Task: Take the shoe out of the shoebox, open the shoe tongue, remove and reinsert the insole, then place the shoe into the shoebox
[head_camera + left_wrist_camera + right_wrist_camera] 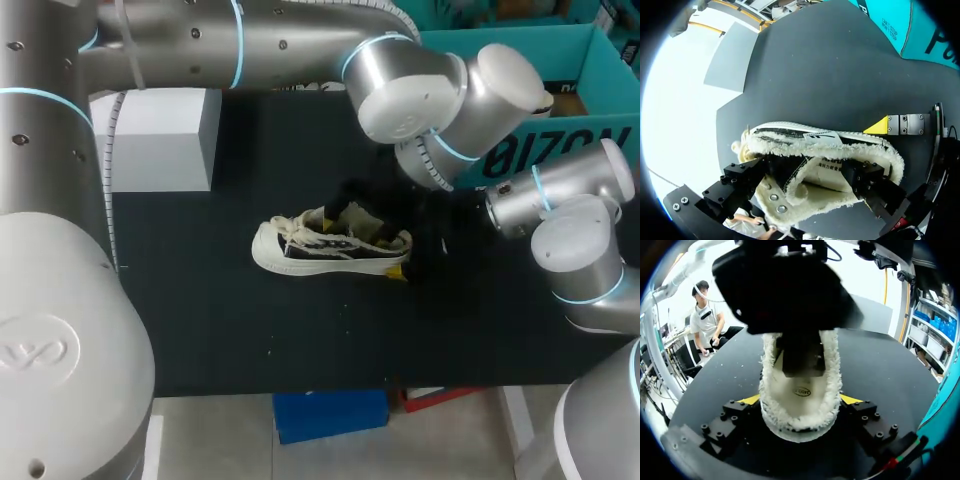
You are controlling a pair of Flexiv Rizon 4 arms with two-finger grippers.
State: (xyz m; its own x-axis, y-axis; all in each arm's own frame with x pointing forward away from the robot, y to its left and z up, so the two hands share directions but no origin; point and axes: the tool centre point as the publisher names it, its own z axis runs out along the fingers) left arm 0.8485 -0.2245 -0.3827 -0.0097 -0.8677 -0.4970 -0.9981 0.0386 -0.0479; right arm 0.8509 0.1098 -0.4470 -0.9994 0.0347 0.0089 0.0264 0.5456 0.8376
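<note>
Black matting covered the bench (220,340). Near the middle of the head frame the sneaker (330,245) lay outside the shoebox, sole down on the mat, with its white toe cap toward the left and its heel toward the right. It was a low, dark canvas sneaker with a white sole, white laces and a pale fleece lining around the opening.

In the right wrist view the right tool (800,400) was closed on the sneaker (800,405) at the heel, with one yellow fingertip (751,400) against each side. From the left wrist view one of those yellow tips (877,126) showed pressed to the outer side of the heel.

The left tool (807,175) came down on the sneaker (825,145) from above. Its black fingers (742,185) stood wide apart along the length of the opening, one near the eyelets and one near the heel. Their tips were buried in the fleece, so I could not tell what they touched inside.

In the head view the left arm (300,40) crossed the top of the frame from the left, and the right arm (580,250) entered from the right edge. The teal shoebox (560,155) sat open at the upper right, well apart from the sneaker. A white box (160,135) stood at the upper left.
</note>
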